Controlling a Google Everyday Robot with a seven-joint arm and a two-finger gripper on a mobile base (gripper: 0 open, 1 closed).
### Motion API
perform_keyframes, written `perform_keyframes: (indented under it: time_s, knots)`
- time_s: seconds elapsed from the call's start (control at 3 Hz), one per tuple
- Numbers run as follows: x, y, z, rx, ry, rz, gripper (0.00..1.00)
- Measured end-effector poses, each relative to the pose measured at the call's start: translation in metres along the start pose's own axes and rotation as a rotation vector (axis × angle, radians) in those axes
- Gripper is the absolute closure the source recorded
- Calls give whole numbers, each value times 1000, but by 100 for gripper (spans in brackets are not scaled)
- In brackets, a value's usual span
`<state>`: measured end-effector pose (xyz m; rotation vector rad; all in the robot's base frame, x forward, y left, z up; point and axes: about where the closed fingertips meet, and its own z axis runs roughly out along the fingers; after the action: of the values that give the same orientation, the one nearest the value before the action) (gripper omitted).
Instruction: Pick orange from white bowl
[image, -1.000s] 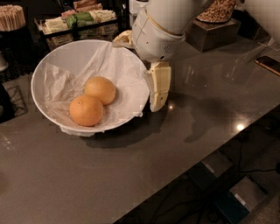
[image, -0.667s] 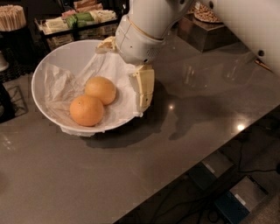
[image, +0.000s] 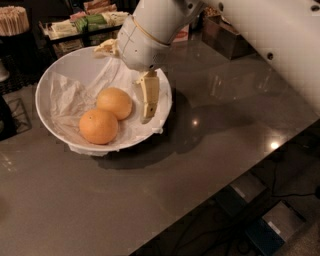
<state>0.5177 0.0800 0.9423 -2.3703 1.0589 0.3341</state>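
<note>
The white bowl (image: 55, 75), lined with crumpled white paper, stands at the left of the grey table. Two oranges lie in it, touching. The deep-orange orange (image: 98, 126) is at the front. A paler, yellower orange (image: 115, 102) sits just behind and to the right of it. My gripper (image: 125, 82) hangs over the right half of the bowl, open and empty. One cream finger (image: 149, 95) points down just right of the paler orange, above the paper near the rim. The other finger (image: 107, 47) sticks out at the bowl's back edge.
A tray of packets (image: 85, 25) and a holder of wooden sticks (image: 12, 20) stand behind the bowl. A dark box (image: 225, 35) stands at the back right. The table's front edge (image: 210, 195) runs diagonally at the lower right, with the floor below it.
My gripper has moved left, from beside the bowl's right rim to over the bowl's right half. The oranges and the bowl have not moved.
</note>
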Motion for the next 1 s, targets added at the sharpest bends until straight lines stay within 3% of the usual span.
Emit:
perform_keyframes:
  time_s: [0.33, 1.0]
  knots:
    - [0, 0, 1, -1, -4, -1, 0]
    - [8, -2, 32, -35, -79, 21, 0]
